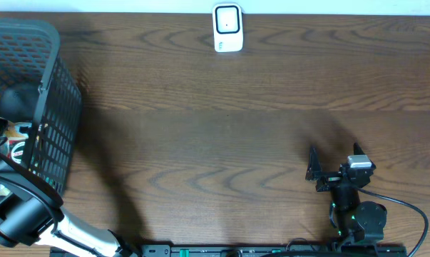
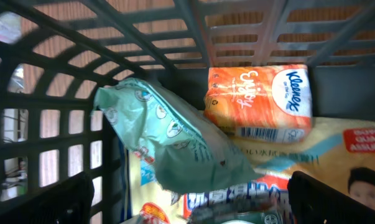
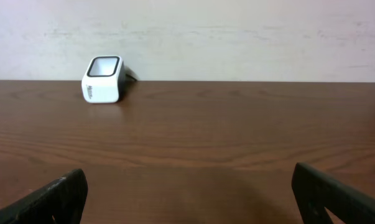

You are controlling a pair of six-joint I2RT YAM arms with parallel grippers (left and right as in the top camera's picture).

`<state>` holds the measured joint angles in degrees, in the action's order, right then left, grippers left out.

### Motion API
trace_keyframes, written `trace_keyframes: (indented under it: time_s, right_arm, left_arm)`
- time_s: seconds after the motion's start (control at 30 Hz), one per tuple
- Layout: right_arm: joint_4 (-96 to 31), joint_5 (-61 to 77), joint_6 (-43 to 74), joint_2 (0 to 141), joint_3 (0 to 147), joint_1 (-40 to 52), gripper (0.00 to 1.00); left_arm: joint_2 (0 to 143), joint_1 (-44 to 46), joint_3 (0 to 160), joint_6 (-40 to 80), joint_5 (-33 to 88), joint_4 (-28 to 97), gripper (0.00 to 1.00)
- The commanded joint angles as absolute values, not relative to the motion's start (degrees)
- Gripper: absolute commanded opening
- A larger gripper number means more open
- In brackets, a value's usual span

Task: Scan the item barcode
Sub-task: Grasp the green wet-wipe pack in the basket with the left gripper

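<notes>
**Step in hand:** pick-up, pre-grasp. Nothing is held, and no item is out of the basket (image 1: 54,86) yet.

**Left gripper** (image 2: 193,202): inside the basket, jaws spread wide, gripping nothing. Both fingertips show at the bottom of the wrist view, with goods below and between them, and no contact is visible.

**Right gripper** (image 3: 193,199): well apart from the basket, raised over bare table (image 1: 200,143), jaws fully apart and empty. Idle, pointed toward the scanner.

**Items, all in the basket:**
- Green pouch (image 2: 175,137): topmost, lying slantwise across the pile, nearest the left fingers. Likely the item to scan, though that is a judgement only.
- Orange tissue pack (image 2: 259,99): behind the pouch, against the basket's back wall.
- Yellow pack (image 2: 336,155) plus other printed packs: underneath, partly covered.

No barcode can be made out on any item but the orange tissue pack.

**Scanner** (image 1: 227,28): outside the basket, well apart from it along the table's far edge, window up.

**Next move calls for:**
- Lower the left gripper onto the pouch and close across its crumpled middle.
- Lift clear of the basket rim w/o snagging the mesh.
- Carry to the scanner and turn the pouch until the code faces the window.

**Risks:**
- The soft pouch may slip or fold in the grip.
- The barcode side is unknown, so a regrasp or a hand-over to the right gripper may be needed.
</notes>
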<state>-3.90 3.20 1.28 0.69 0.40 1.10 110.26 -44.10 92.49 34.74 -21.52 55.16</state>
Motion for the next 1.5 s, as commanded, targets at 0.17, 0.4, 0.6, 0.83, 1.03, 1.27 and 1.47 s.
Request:
trace_keyframes:
  time_s: [0.17, 0.4, 0.6, 0.83, 1.03, 1.27, 1.47]
  right_arm:
    - [-4.1, 3.18, 2.09, 0.38, 0.34, 1.45, 0.99]
    - [-4.1, 3.18, 2.11, 0.38, 0.34, 1.45, 0.99]
    - [-4.1, 3.18, 2.11, 0.38, 0.34, 1.45, 0.99]
    - [-4.1, 3.18, 2.11, 0.38, 0.34, 1.45, 0.99]
    - [-4.1, 3.18, 2.11, 0.38, 0.34, 1.45, 0.99]
    - [-4.1, 3.18, 2.11, 0.38, 0.34, 1.45, 0.99]
    - [-4.1, 3.16, 2.11, 0.38, 0.34, 1.45, 0.99]
  left_arm:
    - [110.93, -44.18, 88.25, 35.66, -23.57, 48.8, 0.98]
    - [110.93, -44.23, 86.52, 35.18, -24.03, 44.8, 0.98]
    - [110.96, -44.23, 83.59, 35.22, -23.99, 40.56, 0.98]
    - [111.2, -44.23, 80.12, 35.2, -23.99, 35.66, 0.98]
    - [111.35, -44.23, 78.39, 35.18, -23.99, 34.28, 0.91]
    - [110.98, -44.23, 78.02, 32.38, -23.99, 34.52, 0.07]
    - [106.37, -44.23, 78.02, 29.19, -24.01, 36.38, 0.07]
